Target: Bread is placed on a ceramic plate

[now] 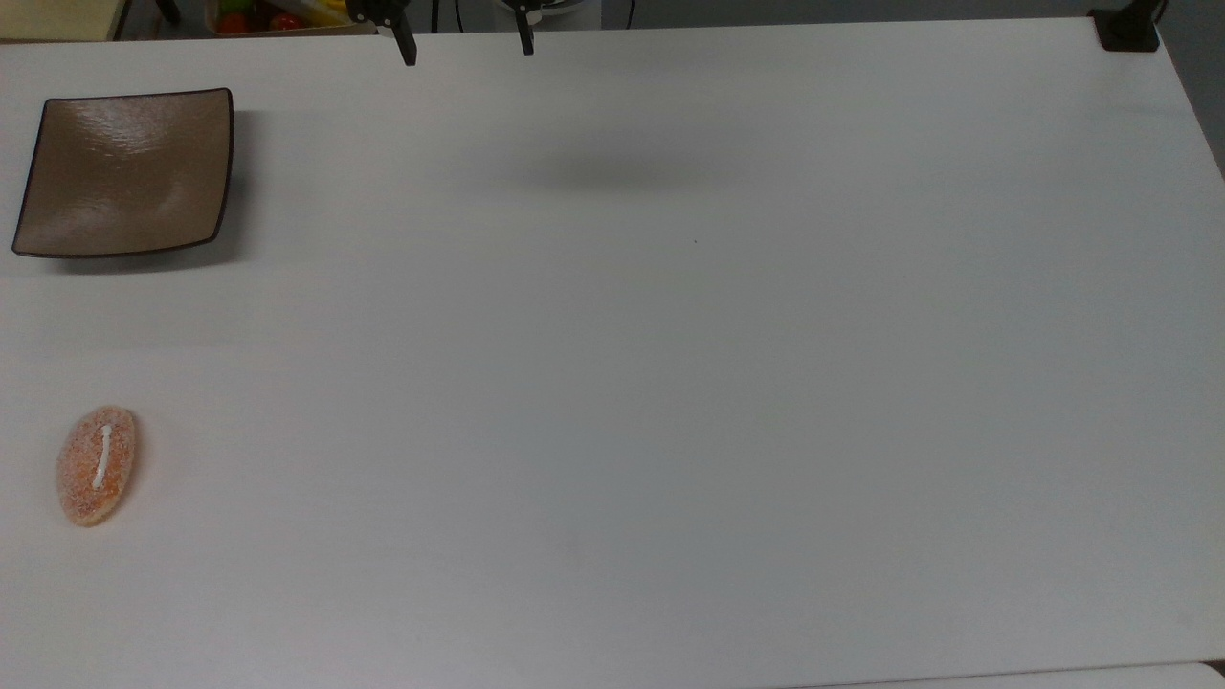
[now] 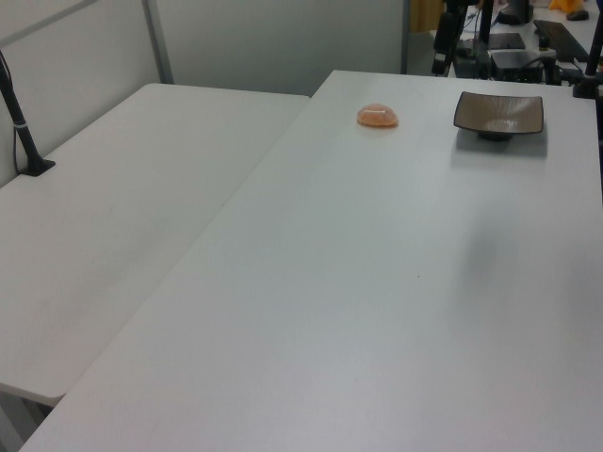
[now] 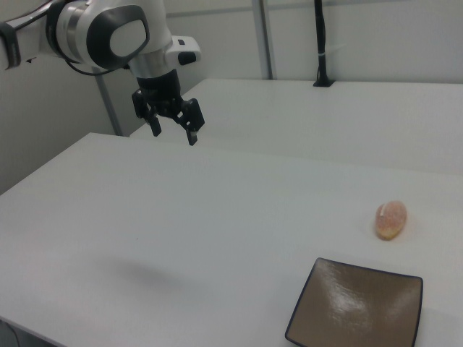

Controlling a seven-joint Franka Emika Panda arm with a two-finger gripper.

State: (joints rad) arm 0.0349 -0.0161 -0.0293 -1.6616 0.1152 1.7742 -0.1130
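Bread (image 1: 97,466) on the table (image 1: 670,383), well apart from your gripper (image 1: 466,43) and from the ceramic plate (image 1: 124,172).

In the top view your gripper hangs empty at the far edge with its fingers spread; the bread lies toward the top view's lower left of it, long axis running near-to-far. No brand or writing is readable anywhere.

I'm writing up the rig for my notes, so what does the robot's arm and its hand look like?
The arm has a rounded glossy white shell with dark grey sections at the joints. A small white block sits at the wrist. Below it, the hand is black, with a compact angular body and two short, straight black fingers. In the top view the fingers appear as two slim dark prongs.
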